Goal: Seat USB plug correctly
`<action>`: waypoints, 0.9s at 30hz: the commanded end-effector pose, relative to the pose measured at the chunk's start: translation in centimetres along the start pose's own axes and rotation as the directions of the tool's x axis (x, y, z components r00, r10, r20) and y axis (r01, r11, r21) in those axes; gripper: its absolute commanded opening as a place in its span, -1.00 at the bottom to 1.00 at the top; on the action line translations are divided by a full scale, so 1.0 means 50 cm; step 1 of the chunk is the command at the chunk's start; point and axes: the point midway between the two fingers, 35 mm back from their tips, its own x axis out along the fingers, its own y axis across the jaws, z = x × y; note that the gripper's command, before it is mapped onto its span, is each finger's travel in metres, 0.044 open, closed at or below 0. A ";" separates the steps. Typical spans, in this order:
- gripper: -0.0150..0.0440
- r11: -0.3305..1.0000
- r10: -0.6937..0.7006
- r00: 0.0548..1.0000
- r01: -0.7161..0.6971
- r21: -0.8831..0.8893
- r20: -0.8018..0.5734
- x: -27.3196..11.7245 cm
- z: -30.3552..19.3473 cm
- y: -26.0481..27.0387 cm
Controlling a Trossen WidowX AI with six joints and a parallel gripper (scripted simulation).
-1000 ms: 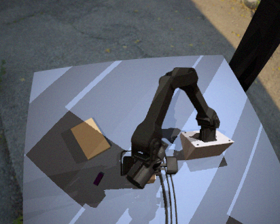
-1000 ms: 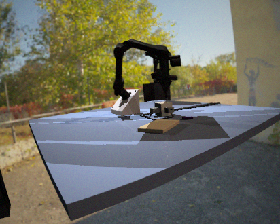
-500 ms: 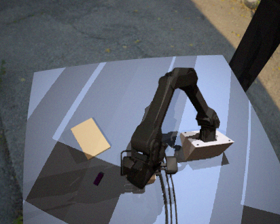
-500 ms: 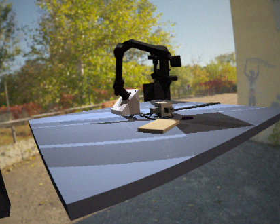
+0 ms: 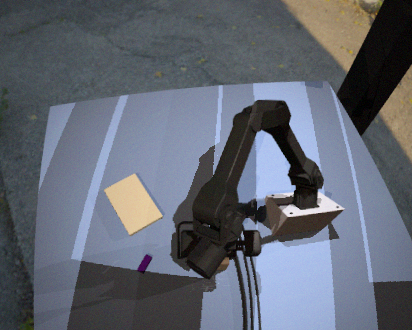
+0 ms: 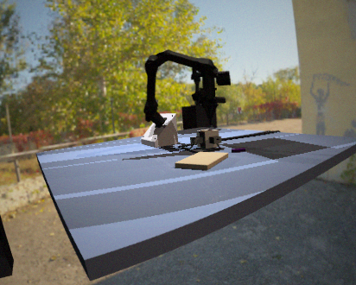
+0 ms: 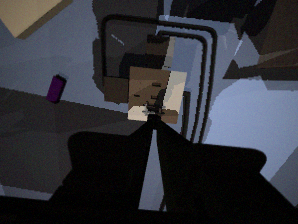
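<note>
The power cube (image 5: 224, 264) (image 6: 209, 135) (image 7: 144, 82) is a tan block on the table, with plugs at its sides; slots show on its top in the wrist view. My gripper (image 7: 154, 123) points down over the cube's top. Its fingertips are nearly together, shut on the USB plug. Only small grey bits of the plug (image 7: 153, 110) show at the fingertips, over the near part of the cube's top. Its body, its way round and its depth in the socket are hidden. In the top view the arm hides the fingertips and most of the cube.
Black cables (image 5: 245, 300) (image 7: 104, 50) loop around the cube. A flat tan block (image 5: 133, 204) (image 6: 200, 161) (image 7: 25, 15) and a small purple block (image 5: 145, 263) (image 6: 238, 150) (image 7: 56, 89) lie to one side. The arm's white-topped wedge base (image 5: 288, 226) (image 6: 166, 137) stands on the other side.
</note>
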 end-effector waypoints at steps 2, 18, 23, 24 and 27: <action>-0.49 1.000 0.000 1.000 0.000 -0.008 0.010 0.003 0.003 -0.001; -0.49 1.000 0.000 1.000 0.000 -0.011 0.019 0.007 0.005 -0.001; -0.49 1.000 0.000 1.000 0.000 -0.012 0.021 0.008 0.006 -0.001; -0.49 1.000 0.000 1.000 0.000 -0.012 0.022 0.008 0.006 -0.001; -0.49 1.000 0.000 1.000 0.000 -0.012 0.022 0.009 0.006 -0.001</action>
